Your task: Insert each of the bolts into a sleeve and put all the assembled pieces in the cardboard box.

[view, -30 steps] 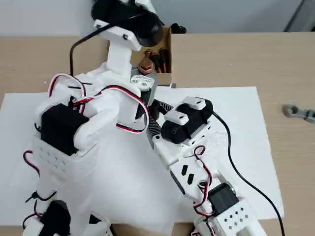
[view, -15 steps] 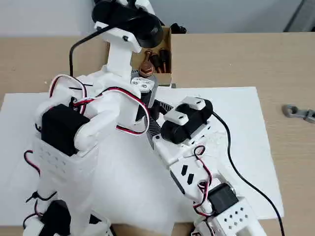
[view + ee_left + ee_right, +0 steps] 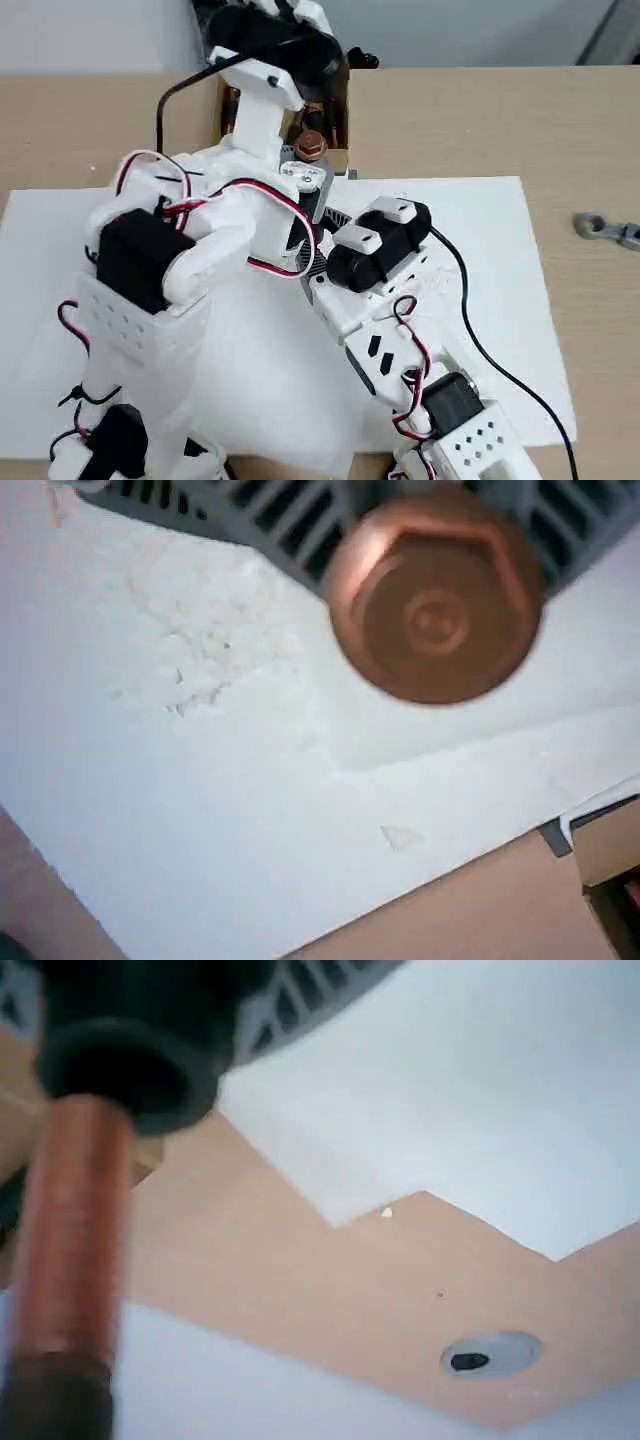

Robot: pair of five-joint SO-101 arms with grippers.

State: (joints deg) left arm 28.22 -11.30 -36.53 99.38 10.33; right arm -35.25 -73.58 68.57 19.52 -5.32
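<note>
Bolt (image 3: 311, 147) up top, copper hex head facing the high camera, right at the near wall of the cardboard box (image 3: 337, 160), at its edge and not inside. The left gripper (image 3: 432, 525) has it, clamped on the bolt. In the left wrist view, grey ribbed jaws show on either side of the head. The white sheet (image 3: 250, 780) lies below, with a corner of the box at the frame's edge. The left arm (image 3: 200, 240) stretches across the sheet toward the box. Inside the box, copper and dark pieces (image 3: 330, 118) lie side by side.

Over to the right arm (image 3: 380, 250): it angles in from the near edge of the table (image 3: 480, 120), and its front end goes under the left arm. Its wrist view has a black sleeve (image 3: 130, 1060) close up, with a copper shaft (image 3: 70, 1240) running out of it to a dark end. The sleeve sits between the right gripper's jaws. Whether that gripper is clamped on the sleeve or standing wide cannot be told. Out to the side, a grey tool (image 3: 603, 228) lies on the bare table, off the sheet.
</note>
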